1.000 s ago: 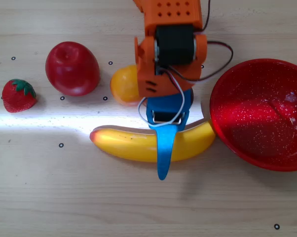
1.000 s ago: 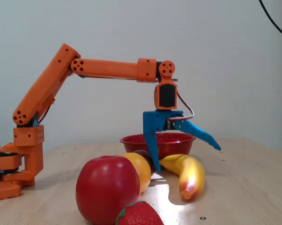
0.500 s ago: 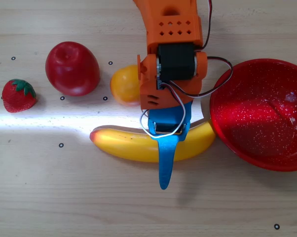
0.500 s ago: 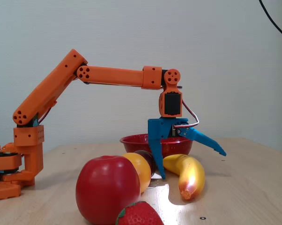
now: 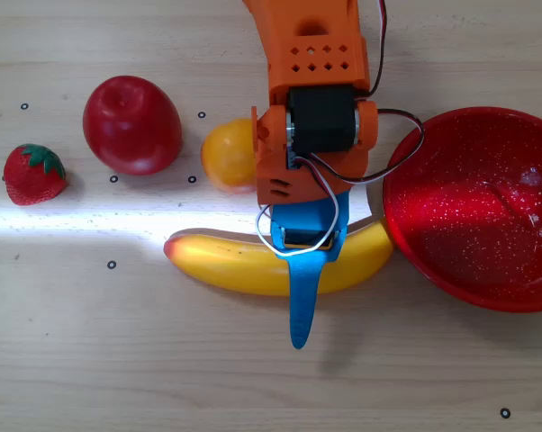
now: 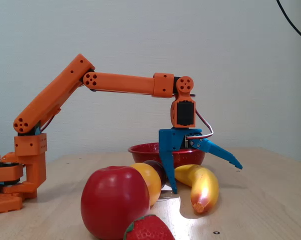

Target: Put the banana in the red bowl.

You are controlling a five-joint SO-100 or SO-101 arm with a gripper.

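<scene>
The yellow banana (image 5: 226, 267) lies flat on the wooden table with its orange-red tip to the left in the overhead view; it also shows in the fixed view (image 6: 203, 187). The glossy red bowl (image 5: 487, 216) stands right of it, empty, its rim close to the banana's right end; in the fixed view it stands behind the gripper (image 6: 145, 150). My blue gripper (image 5: 300, 283) is open and straddles the banana's middle. One finger (image 6: 170, 170) points down on the banana's far side, beside the orange. The other finger (image 6: 225, 156) sticks out over the near side.
A red apple (image 5: 131, 124), an orange (image 5: 228, 153) and a strawberry (image 5: 34, 174) lie in a row left of the arm, behind the banana. In the fixed view the arm's orange base (image 6: 20, 170) stands at the left.
</scene>
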